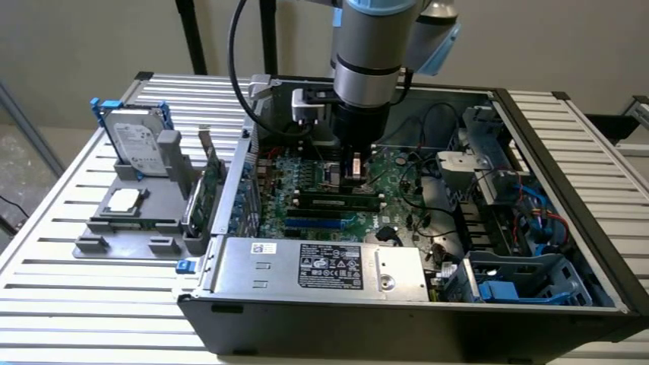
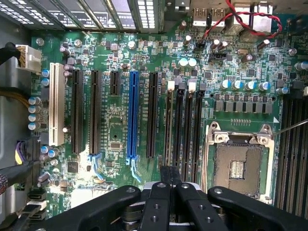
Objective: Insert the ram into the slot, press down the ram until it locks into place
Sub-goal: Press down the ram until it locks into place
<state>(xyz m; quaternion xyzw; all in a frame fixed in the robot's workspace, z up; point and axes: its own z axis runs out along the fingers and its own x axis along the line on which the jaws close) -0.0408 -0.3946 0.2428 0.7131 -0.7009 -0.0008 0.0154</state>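
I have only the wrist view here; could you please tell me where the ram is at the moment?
Observer: The exterior view shows the ram lying lengthwise on the motherboard, right by the gripper; whether it is latched I cannot tell.
Operator: Thank you. Is anything standing outside the case?
Observer: Yes, on the exterior view's left a grey fixture holds a hard drive and an upright expansion card.
Operator: And what does the case rest on?
Observer: A table of metal slats.
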